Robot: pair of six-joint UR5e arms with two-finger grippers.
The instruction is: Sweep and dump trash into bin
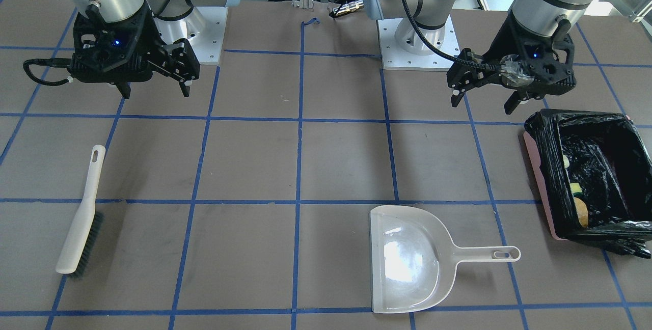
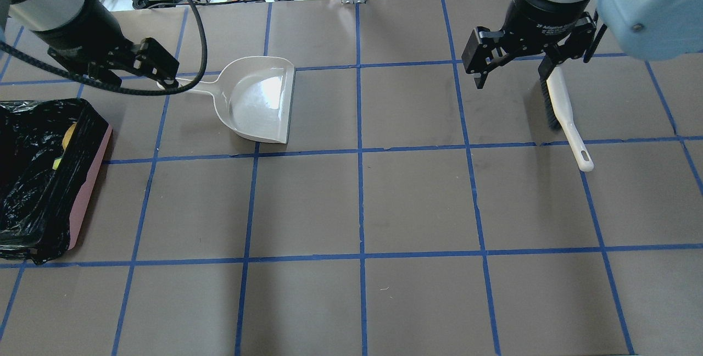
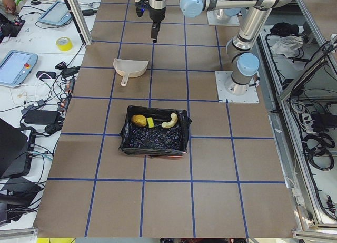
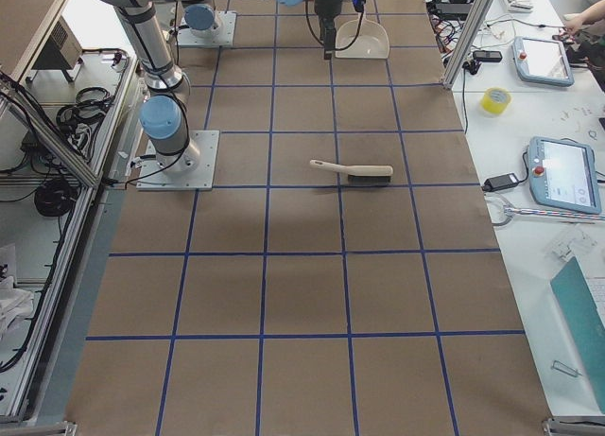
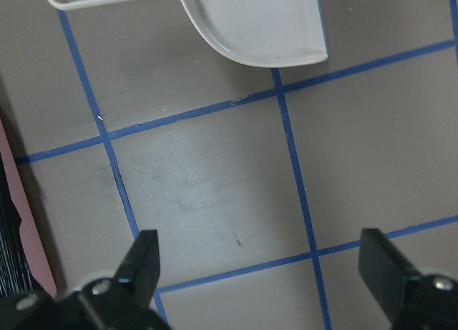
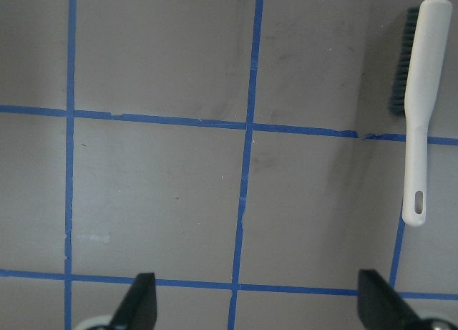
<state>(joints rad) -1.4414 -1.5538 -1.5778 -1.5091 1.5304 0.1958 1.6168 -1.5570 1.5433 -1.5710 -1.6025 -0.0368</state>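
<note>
The bin (image 1: 540, 187) is a pink container lined with a black bag. It also shows in the overhead view (image 2: 90, 180) and the left exterior view (image 3: 152, 140). The trash lies inside it: a yellow-brown lump (image 3: 138, 119), a yellow sponge (image 3: 150, 122) and a tan bread-like piece (image 3: 169, 121). My left gripper (image 1: 484, 102) is open and empty, raised above the table between the bin and the dustpan (image 2: 258, 100). My right gripper (image 1: 155, 90) is open and empty, raised near the brush (image 2: 563, 109).
The beige dustpan (image 1: 407, 264) lies flat and empty, its handle pointing toward the bin. The beige brush (image 1: 81, 218) lies on its side on the robot's right. Blue tape lines grid the brown table (image 2: 362, 202).
</note>
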